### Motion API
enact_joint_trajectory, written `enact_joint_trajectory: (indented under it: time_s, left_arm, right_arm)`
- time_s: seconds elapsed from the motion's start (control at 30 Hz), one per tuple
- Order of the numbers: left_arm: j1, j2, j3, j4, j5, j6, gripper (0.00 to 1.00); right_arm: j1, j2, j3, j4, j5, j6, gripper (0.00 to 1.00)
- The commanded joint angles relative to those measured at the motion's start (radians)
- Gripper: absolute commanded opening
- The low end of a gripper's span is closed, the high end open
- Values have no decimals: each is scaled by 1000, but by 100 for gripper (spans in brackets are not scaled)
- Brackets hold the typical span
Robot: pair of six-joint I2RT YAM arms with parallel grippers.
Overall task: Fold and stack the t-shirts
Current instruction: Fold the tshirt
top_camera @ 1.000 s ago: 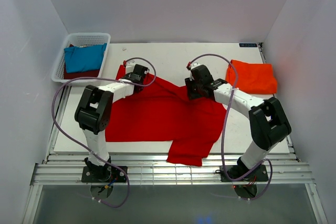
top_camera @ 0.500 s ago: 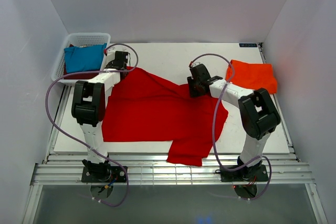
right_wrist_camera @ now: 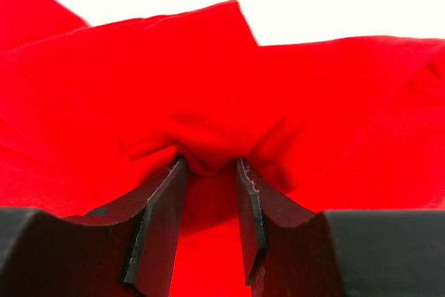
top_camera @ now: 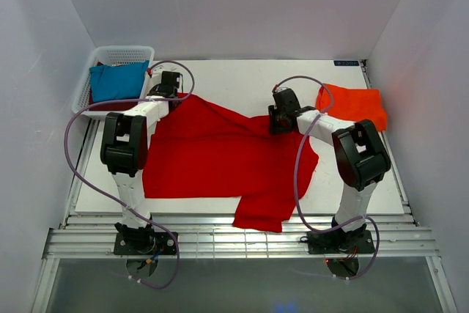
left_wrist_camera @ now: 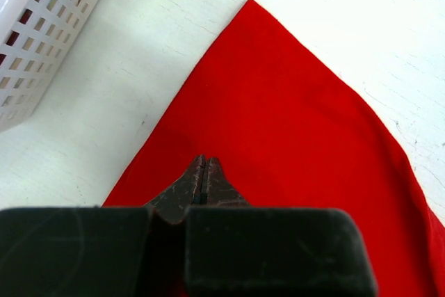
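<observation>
While the bright red t-shirt (top_camera: 220,159) lies spread open across the middle of the white desk (top_camera: 242,78), both arms reach onto its upper edge. In the top view its lower part hangs past the desk's bottom edge, just right of centre.

The left hand (left_wrist_camera: 202,175) sits at the shirt's upper left corner, close to the white mesh basket (top_camera: 117,53). Its jaws are pressed tight together with the tips down on the red cloth, near the cloth's left edge. They hold nothing, and no fold shows between them.

The right hand (right_wrist_camera: 211,165) is at the shirt's upper right part. Its jaws stand partly apart, with a gathered fold of the red cloth bunched between the tips and touching both, and creases spread out from that spot.

An orange-red t-shirt (top_camera: 353,106) lies folded in the upper right of the desk, just right of the right arm. In the basket at the upper left, a teal-blue t-shirt (top_camera: 117,82) rests on top of a dark maroon one (top_camera: 110,103).
</observation>
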Motion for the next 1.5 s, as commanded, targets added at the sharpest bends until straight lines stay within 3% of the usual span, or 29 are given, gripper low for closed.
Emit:
enact_joint_trajectory:
  time_s: [0.0,0.1,0.53,0.87,1.1,1.47]
  left_arm:
    - [1,-38,-8,16,4,5,0]
    - [1,-39,-5,16,17,5,0]
    - [-1,-45,-13,13,34,-1,0]
    - [1,-44,-18,12,41,-4,0]
    - [-1,-52,-28,12,57,-15,0]
    - [-4,-59,-31,12,65,-13,0]
  right_arm:
    - [-31,-72,23,36,-27,9,40]
    - [-46,-104,47,59,-53,8,41]
    - [-117,72,136,58,-145,20,40]
    - [-125,-83,49,58,-123,51,40]
    - [-142,-138,88,73,-111,90,40]
    - [-148,87,234,102,-244,156,41]
